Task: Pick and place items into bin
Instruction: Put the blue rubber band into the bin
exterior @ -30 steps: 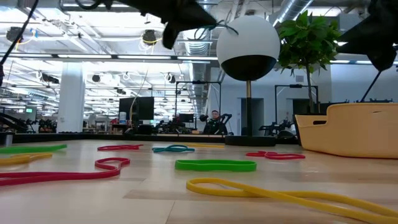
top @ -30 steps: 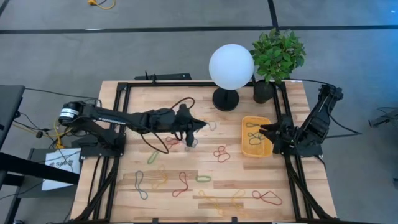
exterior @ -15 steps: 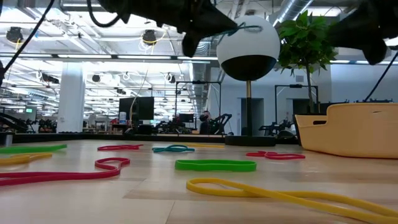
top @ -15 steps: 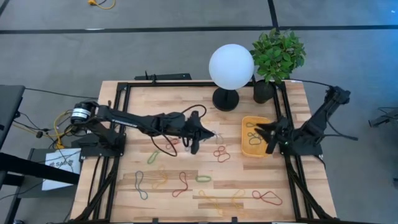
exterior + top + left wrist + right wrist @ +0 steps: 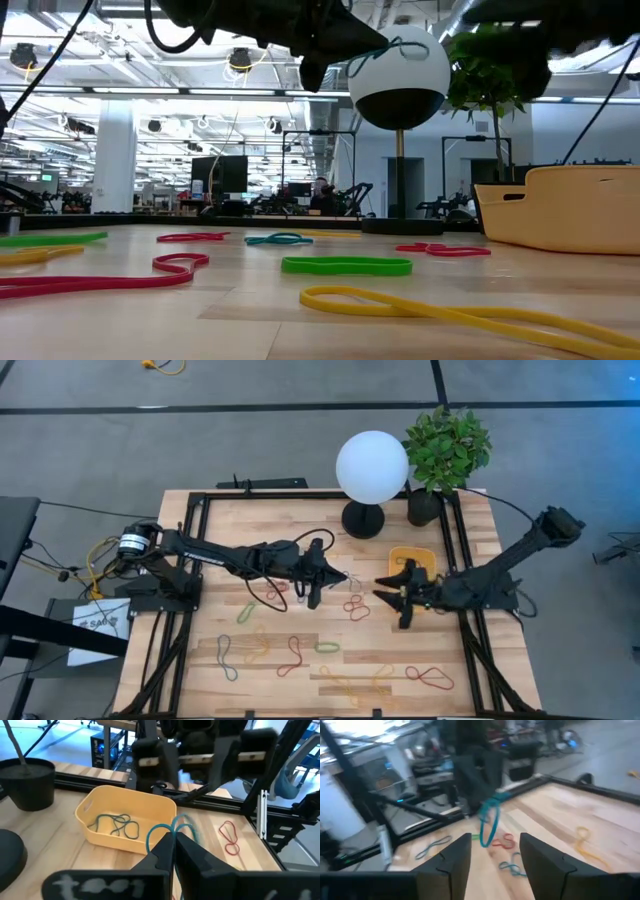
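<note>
Rubber bands: scattered in many colours over the wooden table (image 5: 190,660), a green loop (image 5: 346,265) and a yellow one (image 5: 440,308) lying nearest the low camera.
Left gripper (image 5: 326,576): up over mid-table, fingers pinched tight on a teal band (image 5: 172,827) that dangles from the tips.
Right gripper (image 5: 392,598): reaching in from the tray side, fingers (image 5: 455,857) part open, nothing in them, facing the dangling band.
Bin (image 5: 395,588): yellow tray beside the plant pot (image 5: 30,782), teal bands already inside.
</note>
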{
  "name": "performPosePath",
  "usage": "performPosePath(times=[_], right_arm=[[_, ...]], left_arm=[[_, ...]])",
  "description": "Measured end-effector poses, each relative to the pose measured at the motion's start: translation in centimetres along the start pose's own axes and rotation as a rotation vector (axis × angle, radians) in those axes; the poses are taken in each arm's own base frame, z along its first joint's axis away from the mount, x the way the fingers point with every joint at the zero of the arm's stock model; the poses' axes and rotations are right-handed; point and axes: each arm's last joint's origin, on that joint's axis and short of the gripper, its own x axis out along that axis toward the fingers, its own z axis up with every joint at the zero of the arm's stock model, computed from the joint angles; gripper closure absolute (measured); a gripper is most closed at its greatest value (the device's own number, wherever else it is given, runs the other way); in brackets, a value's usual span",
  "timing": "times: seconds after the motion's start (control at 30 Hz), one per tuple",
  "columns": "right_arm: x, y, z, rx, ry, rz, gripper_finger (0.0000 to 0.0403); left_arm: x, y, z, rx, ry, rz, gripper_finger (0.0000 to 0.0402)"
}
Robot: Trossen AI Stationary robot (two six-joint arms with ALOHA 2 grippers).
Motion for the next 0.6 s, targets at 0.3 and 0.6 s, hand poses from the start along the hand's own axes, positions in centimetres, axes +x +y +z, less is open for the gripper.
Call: performPosePath(times=[0.3, 0.6], right_arm=[[2.8, -1.3, -0.7, 0.142, 0.007, 0.01, 0.0207], [5.9, -0.6, 0.3, 0.157, -0.001, 0.103, 0.0215]], left_arm=[[0.0, 0.4, 0.0, 0.032, 0.002, 0.011, 0.0401], [-0.1, 1.0, 0.1, 0.041, 0.001, 0.027, 0.0401]])
